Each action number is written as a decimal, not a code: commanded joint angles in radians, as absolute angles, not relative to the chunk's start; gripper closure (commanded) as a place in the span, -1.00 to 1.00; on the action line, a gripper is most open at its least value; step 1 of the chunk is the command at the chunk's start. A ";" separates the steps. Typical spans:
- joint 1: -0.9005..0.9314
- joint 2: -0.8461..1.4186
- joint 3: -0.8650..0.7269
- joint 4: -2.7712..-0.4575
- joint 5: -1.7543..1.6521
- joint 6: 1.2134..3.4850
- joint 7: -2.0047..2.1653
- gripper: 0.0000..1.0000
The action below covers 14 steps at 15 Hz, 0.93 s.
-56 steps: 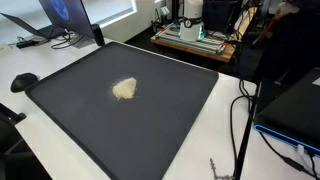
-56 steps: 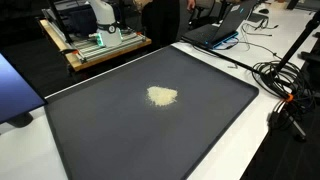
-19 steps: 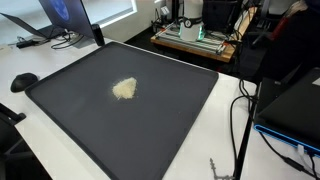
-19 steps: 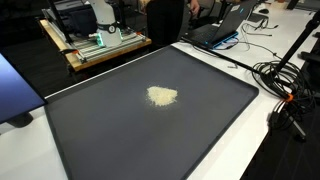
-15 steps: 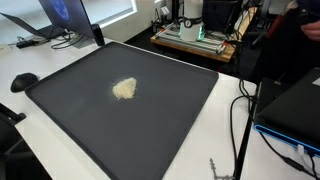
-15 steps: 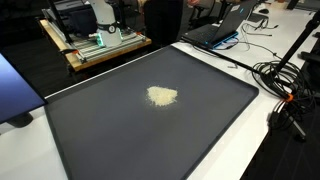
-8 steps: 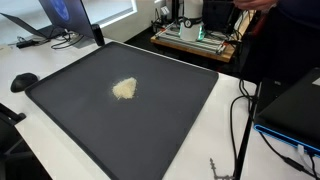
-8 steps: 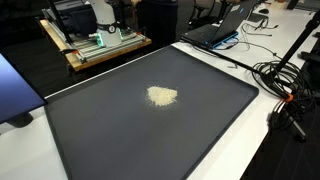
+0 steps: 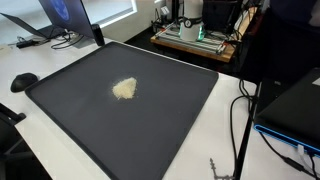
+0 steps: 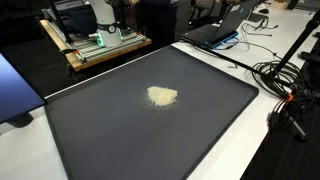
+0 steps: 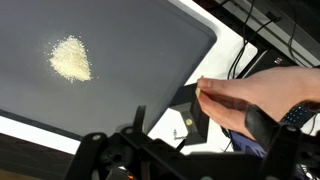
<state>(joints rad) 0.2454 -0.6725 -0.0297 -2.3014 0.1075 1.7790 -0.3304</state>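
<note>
A small pile of pale yellow crumbs (image 9: 124, 89) (image 10: 163, 96) lies on a large dark mat (image 9: 150, 130) (image 10: 150, 140) on a white table. In the wrist view the pile (image 11: 70, 58) is at the upper left of the mat (image 11: 140, 40). My gripper (image 11: 200, 150) shows as dark shapes along the bottom edge, high above the mat's corner, open with nothing between the fingers. A person's hand (image 11: 255, 95) reaches in from the right and holds a black piece (image 11: 185, 115) up in the air. Only the arm's white base is seen in either exterior view.
A wooden cart with equipment (image 9: 195, 35) (image 10: 100, 40) stands behind the table. A laptop (image 9: 60, 15) (image 10: 225, 30), cables (image 10: 285, 80), a stand pole (image 9: 245, 110) and a small black object (image 9: 22, 82) surround the mat. A person in dark clothing stands at the back.
The person in dark clothing at the back is in about the same place. The pile and the mat have not moved.
</note>
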 commanded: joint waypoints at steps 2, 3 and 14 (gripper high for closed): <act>0.235 -0.670 -0.061 -2.291 0.139 1.752 -0.403 -1.00; 0.237 -0.666 -0.063 -2.288 0.146 1.755 -0.407 -1.00; 0.234 -0.656 -0.060 -2.283 0.147 1.755 -0.413 0.65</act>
<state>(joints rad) 0.2451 -0.6708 -0.0608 -2.3013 0.1196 1.7790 -0.3897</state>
